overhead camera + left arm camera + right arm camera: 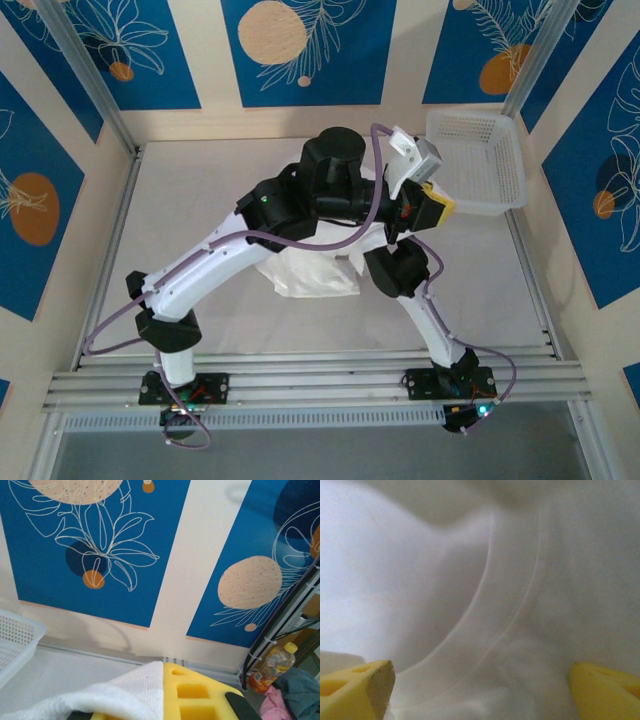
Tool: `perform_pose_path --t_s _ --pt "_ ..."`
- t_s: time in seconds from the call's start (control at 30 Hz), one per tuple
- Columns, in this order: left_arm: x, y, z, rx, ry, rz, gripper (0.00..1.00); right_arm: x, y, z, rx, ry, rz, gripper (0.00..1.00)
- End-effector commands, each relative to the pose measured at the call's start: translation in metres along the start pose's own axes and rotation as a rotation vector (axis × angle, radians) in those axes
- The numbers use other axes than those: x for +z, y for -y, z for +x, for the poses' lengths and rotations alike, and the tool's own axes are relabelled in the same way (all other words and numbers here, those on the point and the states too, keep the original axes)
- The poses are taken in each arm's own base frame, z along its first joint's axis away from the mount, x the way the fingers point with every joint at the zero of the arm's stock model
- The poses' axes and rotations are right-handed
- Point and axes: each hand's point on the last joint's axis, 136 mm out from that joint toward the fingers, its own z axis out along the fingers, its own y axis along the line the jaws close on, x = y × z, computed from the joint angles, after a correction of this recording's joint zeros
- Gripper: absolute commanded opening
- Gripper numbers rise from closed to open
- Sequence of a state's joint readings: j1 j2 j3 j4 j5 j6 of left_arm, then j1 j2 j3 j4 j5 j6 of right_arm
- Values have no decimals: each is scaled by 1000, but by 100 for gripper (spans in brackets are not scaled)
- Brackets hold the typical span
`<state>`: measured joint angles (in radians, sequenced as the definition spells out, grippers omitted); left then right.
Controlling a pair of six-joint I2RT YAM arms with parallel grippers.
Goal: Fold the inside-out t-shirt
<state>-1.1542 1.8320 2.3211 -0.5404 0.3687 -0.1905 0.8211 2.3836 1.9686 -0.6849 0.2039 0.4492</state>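
Left fingers clamped on a bunch of the inside-out t-shirt, right fingers spread wide over the cloth

From above, the inside-out t-shirt lies crumpled near the middle of the tabletop, a little toward the near edge, and the left arm and right arm meeting over it cover much of it. A white mesh basket sits at the far right corner, apart from the cloth. Its rim edges into the left wrist view, with blue flowered wall panels behind and a bottle and pink cloth at the right. Between the right fingers, white fabric with curved seams lies close, hiding the tabletop
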Motion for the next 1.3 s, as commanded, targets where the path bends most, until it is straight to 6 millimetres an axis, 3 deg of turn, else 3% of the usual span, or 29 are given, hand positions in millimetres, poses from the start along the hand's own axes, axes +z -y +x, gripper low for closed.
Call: perform_pose_path --t_s 0.0,0.07,0.13,0.2,0.27,0.37,0.43,0.53,0.63,0.73,0.8,0.93,1.0,1.07,1.17,1.27 --pt "-12 13 -14 69 45 -3 0 41 34 86 -11 -311 146 81" --pt "-14 10 -12 75 41 -24 0 42 36 91 -27 -323 161 67" --pt "-17 1 -10 80 36 -77 0 38 31 89 -19 -323 100 43" --pt "-23 -19 -4 81 22 -195 0 26 24 81 -5 -288 25 14" --pt "-34 -45 2 84 6 -321 0 9 18 70 -23 -224 -11 0" --pt "-70 -98 5 48 1 -497 0 -20 9 64 -60 -146 -64 0" --pt "-107 -145 9 -15 4 -623 0 -39 1 68 -83 -95 -114 0" --pt "-180 -222 26 -150 25 -832 0 -70 -8 85 -118 -24 -200 0" --pt "-246 -290 70 -331 23 -996 0 -104 -11 99 -144 60 -243 0" --pt "-286 -335 139 -529 -21 -1085 0 -144 -2 96 -122 182 -231 0" --pt "-296 -347 190 -645 -41 -1094 0 -175 11 86 -80 284 -210 0" --pt "-299 -345 272 -783 -75 -1120 0 -233 44 61 59 466 -193 0" --pt "-299 -341 314 -848 -113 -1135 0 -263 46 52 70 553 -256 0" --pt "-298 -341 345 -894 -152 -1140 0 -289 35 47 32 627 -350 0" --pt "-294 -340 360 -918 -179 -1104 2 -314 26 43 22 689 -438 0" --pt "-288 -333 332 -871 -129 -1039 35 -319 40 39 77 719 -375 0"
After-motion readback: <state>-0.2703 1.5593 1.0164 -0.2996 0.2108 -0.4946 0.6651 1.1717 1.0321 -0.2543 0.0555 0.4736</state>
